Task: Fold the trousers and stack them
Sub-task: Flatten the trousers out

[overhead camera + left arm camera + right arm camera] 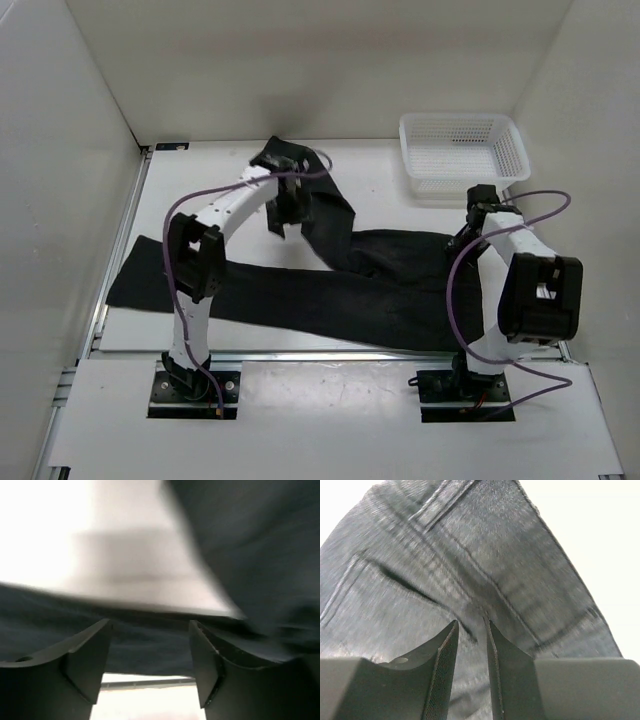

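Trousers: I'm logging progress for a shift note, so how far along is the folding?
Done: nothing is folded; the trousers lie spread out, legs splayed apart. In hand: nothing; the right gripper is slightly open over the waist end, and the left gripper hangs open by the far leg. Left: every fold and the stacking.

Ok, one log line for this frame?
black trousers: spread out, unfolded | left gripper: open at far leg | right gripper: slightly open over waist fabric | white mesh basket: far right corner

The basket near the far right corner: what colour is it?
The basket is white mesh, best seen in the top external view.
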`<state>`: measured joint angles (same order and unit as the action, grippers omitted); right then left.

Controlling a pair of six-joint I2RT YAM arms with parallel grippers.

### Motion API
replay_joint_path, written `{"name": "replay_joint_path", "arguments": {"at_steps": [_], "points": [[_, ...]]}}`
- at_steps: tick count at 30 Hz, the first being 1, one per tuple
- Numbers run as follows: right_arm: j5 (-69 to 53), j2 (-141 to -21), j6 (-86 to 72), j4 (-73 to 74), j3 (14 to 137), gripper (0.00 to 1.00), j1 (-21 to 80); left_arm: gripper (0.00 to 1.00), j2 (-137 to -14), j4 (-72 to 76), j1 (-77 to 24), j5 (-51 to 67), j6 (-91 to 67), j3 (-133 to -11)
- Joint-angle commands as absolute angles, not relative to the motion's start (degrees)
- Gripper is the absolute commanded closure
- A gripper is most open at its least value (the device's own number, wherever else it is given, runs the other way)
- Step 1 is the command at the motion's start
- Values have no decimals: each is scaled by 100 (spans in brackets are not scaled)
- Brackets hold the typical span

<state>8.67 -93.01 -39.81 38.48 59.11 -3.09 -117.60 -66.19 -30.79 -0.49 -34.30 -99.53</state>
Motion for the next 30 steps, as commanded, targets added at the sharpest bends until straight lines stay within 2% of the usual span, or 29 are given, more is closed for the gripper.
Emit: {"name": "replay_joint_path", "arguments": {"at_steps": [1, 3, 4, 5, 6, 7, 8, 10, 11, 15, 20, 30], "points": [[1064, -8685, -3754, 4069, 5915, 65, -325, 24, -11407, -6671, -2446, -20, -3393, -11333], [994, -8377, -3691, 4209, 5993, 65, -325, 36, -11881, -6671, -2120, 280, -3393, -11819], [993, -8202, -3622, 4210, 5994, 65, -325, 59, -12057, -6671, -1848, 490, -3393, -12274], [932, -8113, -3543, 4297, 6064, 65, -325, 69, -12424, -6671, -1733, 623, -3393, -12505], [871, -8025, -3542, 4394, 6125, 65, -325, 75, -12610, -6593, -1636, 694, -3393, -12716], [870, -7885, -3481, 4447, 6126, 65, -325, 76, -12795, -6592, -1496, 755, -3393, -13162], [870, -7814, -3428, 4499, 6204, 65, -325, 72, -12980, -6592, -1442, 817, -3393, -13384], [800, -7595, -3428, 4622, 6267, 64, -325, 50, -13472, -6539, -1336, 1027, -3393, -13857], [643, -7524, -3428, 4623, 6267, 64, -325, 33, -13604, -6469, -1249, 1089, -3453, -13956], [467, -7278, -3367, 4737, 6319, 61, -325, 16, -14035, -6100, -1125, 1169, -3726, -14071], [466, -7277, -3313, 4851, 6433, 60, -325, 16, -14431, -5862, -1125, 994, -4050, -14483], [466, -7225, -3313, 4913, 6434, 59, -325, 22, -15283, -5581, -1072, 712, -4623, -14922]]}}
